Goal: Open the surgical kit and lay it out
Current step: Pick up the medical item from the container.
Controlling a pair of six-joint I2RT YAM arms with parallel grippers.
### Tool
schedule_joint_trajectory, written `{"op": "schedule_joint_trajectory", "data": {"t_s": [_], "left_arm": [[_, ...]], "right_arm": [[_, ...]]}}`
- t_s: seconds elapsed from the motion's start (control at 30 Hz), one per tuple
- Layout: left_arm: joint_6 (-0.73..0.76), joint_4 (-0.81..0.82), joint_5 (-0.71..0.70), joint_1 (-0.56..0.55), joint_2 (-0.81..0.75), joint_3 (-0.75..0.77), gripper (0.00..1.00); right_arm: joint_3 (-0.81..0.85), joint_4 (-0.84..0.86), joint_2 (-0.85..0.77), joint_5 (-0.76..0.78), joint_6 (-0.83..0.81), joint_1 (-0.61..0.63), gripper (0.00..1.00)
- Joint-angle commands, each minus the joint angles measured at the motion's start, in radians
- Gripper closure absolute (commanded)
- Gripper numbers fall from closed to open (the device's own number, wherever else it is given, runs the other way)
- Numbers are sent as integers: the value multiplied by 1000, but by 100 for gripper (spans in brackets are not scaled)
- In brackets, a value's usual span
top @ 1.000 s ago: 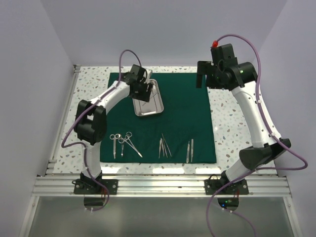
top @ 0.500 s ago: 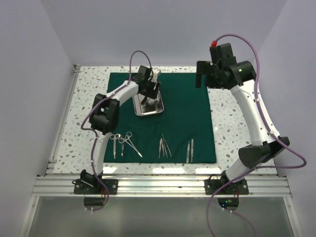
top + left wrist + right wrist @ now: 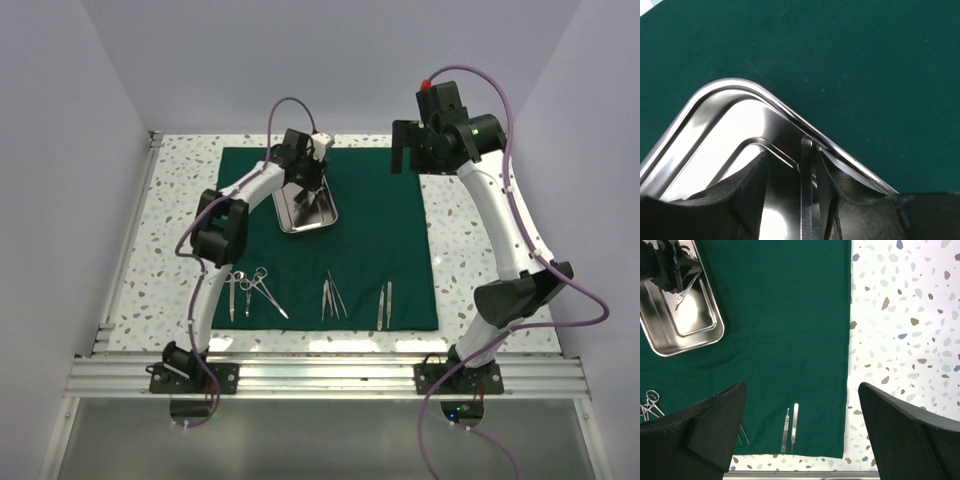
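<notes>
The dark green drape (image 3: 370,230) lies spread flat on the table. The steel tray (image 3: 318,218) sits on its far left part and also shows in the right wrist view (image 3: 700,335). My left gripper (image 3: 312,178) reaches down into the tray's far end. In the left wrist view its jaws (image 3: 790,162) stand apart around a thin steel instrument (image 3: 806,195) that points at the tray's side rim and lies close to the right finger. Scissors and forceps (image 3: 245,290), tweezers (image 3: 333,298) and two slim handles (image 3: 385,305) lie in a row near the front edge. My right gripper (image 3: 405,158) hangs high, open and empty (image 3: 802,387).
Speckled tabletop (image 3: 470,250) borders the drape on the right, with the drape's right edge (image 3: 847,365) below my right gripper. A metal rail (image 3: 320,375) runs along the near edge. White walls enclose the table.
My left gripper has moved down into the tray. The tray has turned slightly. My right gripper has shifted a little to the left.
</notes>
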Motion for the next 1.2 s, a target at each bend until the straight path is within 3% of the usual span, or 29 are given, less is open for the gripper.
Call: {"op": "schedule_joint_trajectory", "data": {"t_s": [0.0, 0.27, 0.5, 0.63, 1.03, 1.17], "left_arm": [[51, -83, 23, -4, 55, -55, 54], [117, -34, 121, -5, 12, -144, 53], [154, -67, 110, -5, 7, -167, 59], [151, -107, 60, -18, 47, -102, 59], [119, -169, -65, -76, 118, -74, 70], [105, -209, -112, -77, 124, -66, 85]], "right_arm": [[50, -22, 9, 9, -8, -4, 1], [55, -25, 21, 0, -5, -4, 1], [52, -26, 18, -2, -6, -6, 1], [40, -26, 13, -11, -3, -4, 1], [14, -52, -52, 0, 3, -9, 1], [-3, -57, -68, -5, 11, -11, 1]]}}
